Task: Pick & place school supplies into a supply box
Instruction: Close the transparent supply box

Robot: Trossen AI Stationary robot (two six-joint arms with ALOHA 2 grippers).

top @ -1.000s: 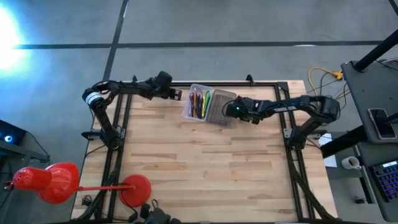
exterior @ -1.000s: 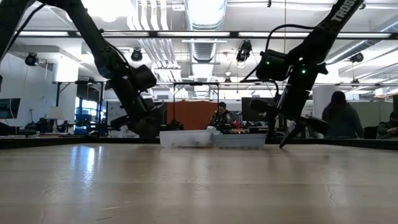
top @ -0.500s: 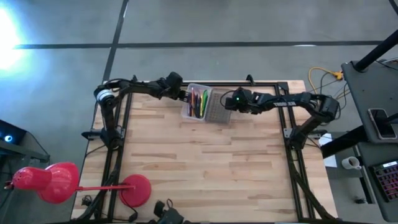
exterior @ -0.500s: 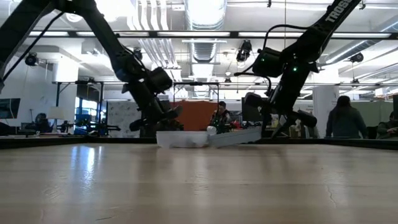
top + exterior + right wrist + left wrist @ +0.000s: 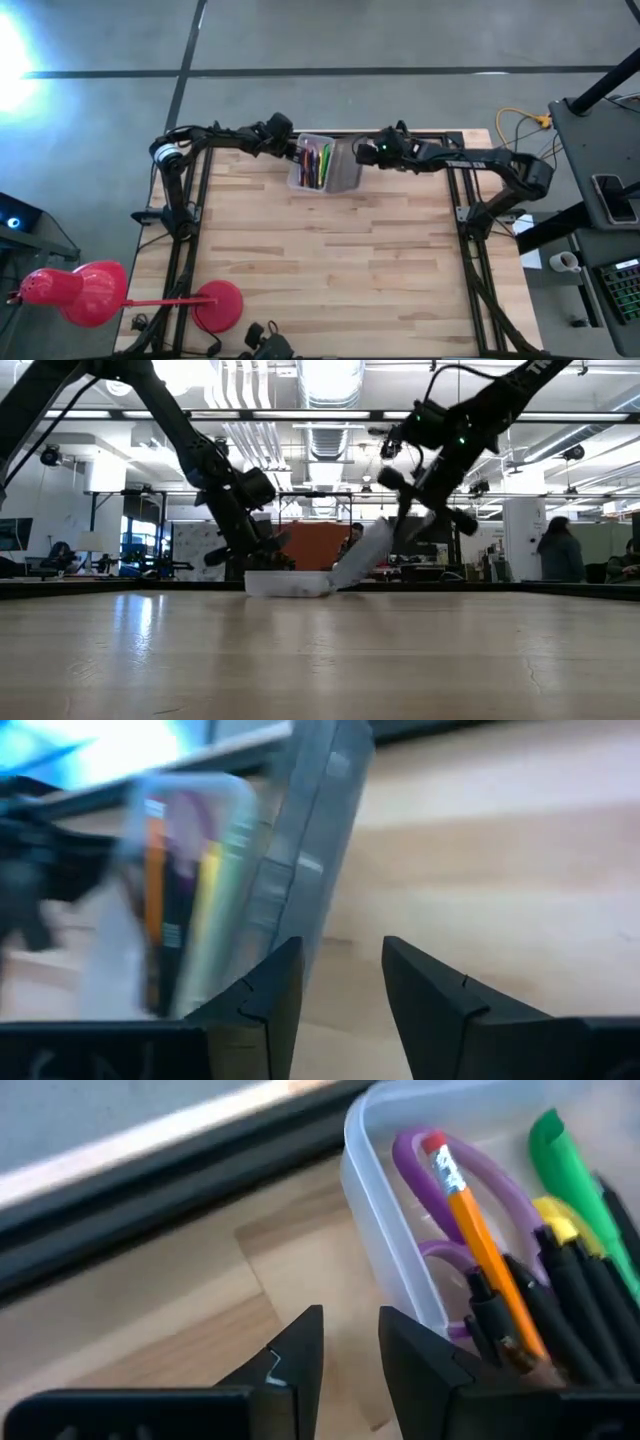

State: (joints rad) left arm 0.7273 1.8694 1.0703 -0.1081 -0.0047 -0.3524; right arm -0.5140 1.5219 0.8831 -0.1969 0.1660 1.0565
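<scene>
Lid (image 5: 362,557) tilted up off the supply box (image 5: 303,172) rim, right gripper (image 5: 412,520) alongside.

My table (image 5: 320,260) is pale butcher-block wood, set on a grey concrete floor (image 5: 350,35) crossed by dark seams. A red lamp (image 5: 80,292) sits off my left near corner. A dark desk (image 5: 600,150) stands to my right, a white mug (image 5: 566,262) near it. Beyond the table: open ceiling ducts (image 5: 330,390), an orange wall panel (image 5: 310,545), and a standing person (image 5: 553,552).

box (image 5: 200,910) – motion-blurred | scissors (image 5: 440,1200) – half buried under pens (image 5: 560,1290)
</scene>
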